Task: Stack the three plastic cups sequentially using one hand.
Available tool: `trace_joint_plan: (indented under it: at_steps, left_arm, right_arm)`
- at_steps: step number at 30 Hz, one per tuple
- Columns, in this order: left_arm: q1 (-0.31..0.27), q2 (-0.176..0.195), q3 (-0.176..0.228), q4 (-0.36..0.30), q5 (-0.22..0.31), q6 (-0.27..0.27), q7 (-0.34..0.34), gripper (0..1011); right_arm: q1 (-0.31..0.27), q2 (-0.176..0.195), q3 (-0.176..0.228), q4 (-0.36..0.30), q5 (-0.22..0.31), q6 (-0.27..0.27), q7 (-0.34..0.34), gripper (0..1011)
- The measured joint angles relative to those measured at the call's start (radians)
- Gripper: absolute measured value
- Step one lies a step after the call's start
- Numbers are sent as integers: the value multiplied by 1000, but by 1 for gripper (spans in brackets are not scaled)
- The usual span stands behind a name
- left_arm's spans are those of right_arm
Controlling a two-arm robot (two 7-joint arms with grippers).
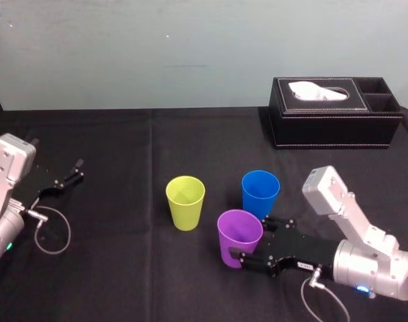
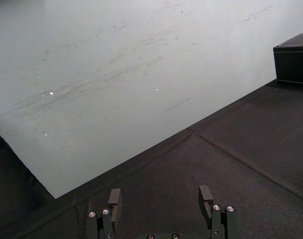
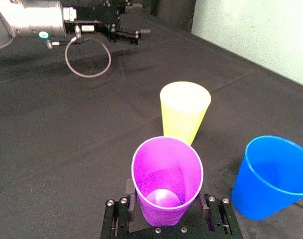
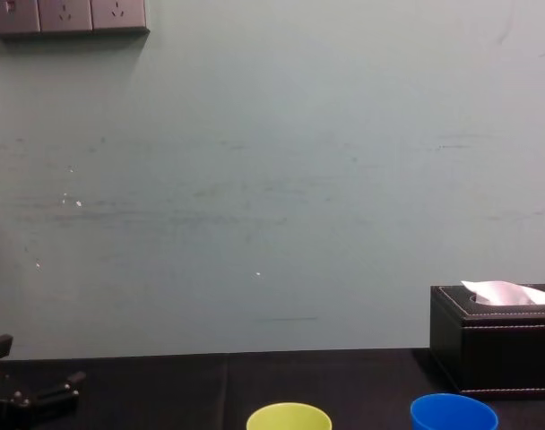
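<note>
The right tool (image 1: 251, 238) reaches in low across the black cloth-covered bench (image 1: 123, 282), its two thin black fingers (image 3: 130, 191) set on either side of the smooth tapered purple plastic cup (image 1: 239, 231). They lie against the cup's lower wall, so the tool looks closed on it. The cup stands upright, mouth up. I cannot tell whether its base is on the bench or just off it.

Taking the cup low down leaves the rim and the tapered body free. That suits dropping it into another cup, or carrying it level over one.

Straight ahead of the tool, past the purple cup, stands the same-shaped yellow-green plastic cup (image 1: 185, 201), a little apart and open-mouthed. By its position it is the likely first target. The bright blue plastic cup (image 1: 260, 192) stands just beside the tool's farther finger, close enough that a sideways swing could knock it.

The left tool (image 1: 73, 171) rests well away at the bench's other side, fingers spread and holding nothing. A black leather tissue box (image 1: 335, 127) sits far behind the right tool.
</note>
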Motion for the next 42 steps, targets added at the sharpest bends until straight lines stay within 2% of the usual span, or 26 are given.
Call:
trace_joint_plan:
  at_steps: [12,18,25,35,42]
  left_arm:
    - [0,0,0,0,0,0,0,1010]
    - [0,0,0,0,0,0,0,1010]
    - [0,0,0,0,0,0,0,1010]
    - [0,0,0,0,0,0,0,1010]
    - [0,0,0,0,0,0,0,1010]
  right_arm:
    - [-27,36,74,-122,35,29,-37,716]
    - [8,28,88,-165,51,51,-45,716]
    - [70,-7,61,-157,46,78,-52,716]
    - [193,-94,-16,-76,21,132,-63,716]
    - [243,-134,-51,-25,-1,153,-70,715]
